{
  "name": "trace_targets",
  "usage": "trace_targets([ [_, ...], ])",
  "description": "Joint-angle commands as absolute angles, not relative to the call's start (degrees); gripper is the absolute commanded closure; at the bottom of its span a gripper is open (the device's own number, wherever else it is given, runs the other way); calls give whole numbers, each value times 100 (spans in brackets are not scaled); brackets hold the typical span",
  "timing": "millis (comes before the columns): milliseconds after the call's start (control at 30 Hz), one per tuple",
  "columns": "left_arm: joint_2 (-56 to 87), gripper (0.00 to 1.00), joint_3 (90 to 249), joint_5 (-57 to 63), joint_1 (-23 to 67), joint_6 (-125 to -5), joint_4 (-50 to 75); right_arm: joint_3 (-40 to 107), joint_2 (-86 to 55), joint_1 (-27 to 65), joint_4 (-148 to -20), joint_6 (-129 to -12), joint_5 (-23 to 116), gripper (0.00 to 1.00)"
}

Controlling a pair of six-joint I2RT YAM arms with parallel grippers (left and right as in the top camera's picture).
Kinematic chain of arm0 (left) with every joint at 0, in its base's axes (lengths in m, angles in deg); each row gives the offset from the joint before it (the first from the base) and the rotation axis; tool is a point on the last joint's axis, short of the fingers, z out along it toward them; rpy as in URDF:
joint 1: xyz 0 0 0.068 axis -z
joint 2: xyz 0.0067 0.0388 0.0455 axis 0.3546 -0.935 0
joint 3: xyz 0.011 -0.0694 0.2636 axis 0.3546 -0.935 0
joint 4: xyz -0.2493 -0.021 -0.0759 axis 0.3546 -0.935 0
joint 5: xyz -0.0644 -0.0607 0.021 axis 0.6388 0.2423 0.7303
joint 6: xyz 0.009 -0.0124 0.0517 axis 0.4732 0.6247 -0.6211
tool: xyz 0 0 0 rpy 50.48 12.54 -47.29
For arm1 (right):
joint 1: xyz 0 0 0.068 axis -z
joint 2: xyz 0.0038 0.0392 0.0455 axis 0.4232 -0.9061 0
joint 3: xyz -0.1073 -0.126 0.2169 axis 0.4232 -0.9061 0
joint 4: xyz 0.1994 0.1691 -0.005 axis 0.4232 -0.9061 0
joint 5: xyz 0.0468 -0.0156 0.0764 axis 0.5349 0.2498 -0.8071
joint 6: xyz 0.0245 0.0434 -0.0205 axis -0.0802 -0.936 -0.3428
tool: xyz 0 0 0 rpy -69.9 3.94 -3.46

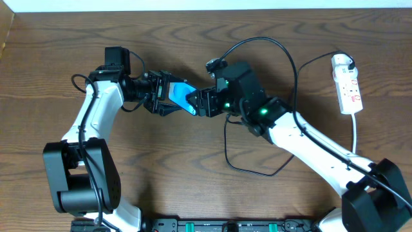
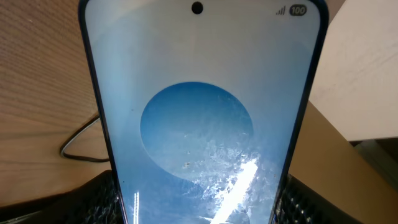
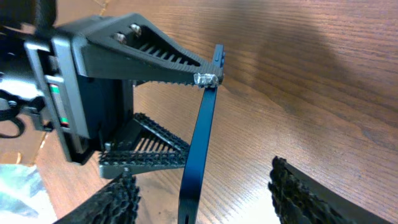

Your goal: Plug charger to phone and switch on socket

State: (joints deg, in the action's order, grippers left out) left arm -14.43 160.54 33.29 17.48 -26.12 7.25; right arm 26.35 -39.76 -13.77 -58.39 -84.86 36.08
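The left end effector (image 1: 183, 97) is clenched on the slim black-framed phone with the lit blue screen (image 2: 199, 124). It pinches the phone by its long edges and holds it off the brown wooden worktop (image 1: 161, 174). The right end effector (image 3: 208, 198) is released, its ribbed black fingers (image 3: 305, 193) either side of the phone's end without touching it. If they close off-centre, the two grips could fight and twist the phone out of the left pinch. The connector tip of the thin black charger cable (image 1: 226, 151) is not visible, so I cannot tell whether it is lined up; a skewed push could scrape the port. The cable's slack loops near the right arm and may snag. The narrow white power strip (image 1: 347, 87) lies far right, well apart.
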Motion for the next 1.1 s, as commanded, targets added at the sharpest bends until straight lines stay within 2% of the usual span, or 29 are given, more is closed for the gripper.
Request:
trace_targets([
  [0, -1312, 34, 16213, 3447, 1720, -2602, 730, 2740, -4214, -1495, -5706, -8728, 3877, 37],
  [400, -1312, 34, 16213, 3449, 1720, -2602, 730, 2740, -4789, -1672, -4836, -9021, 3895, 40],
  [700, -1312, 34, 16213, 3449, 1720, -2602, 727, 2738, -4898, -1675, -4670, -9406, 3939, 54],
  [900, -1312, 34, 16213, 3449, 1720, -2602, 727, 2738, -4898, -1675, -4689, -9493, 3939, 57],
  [1067, -1312, 34, 16213, 3447, 1720, -2602, 730, 2738, -4898, -1675, -4709, -9672, 3939, 76],
])
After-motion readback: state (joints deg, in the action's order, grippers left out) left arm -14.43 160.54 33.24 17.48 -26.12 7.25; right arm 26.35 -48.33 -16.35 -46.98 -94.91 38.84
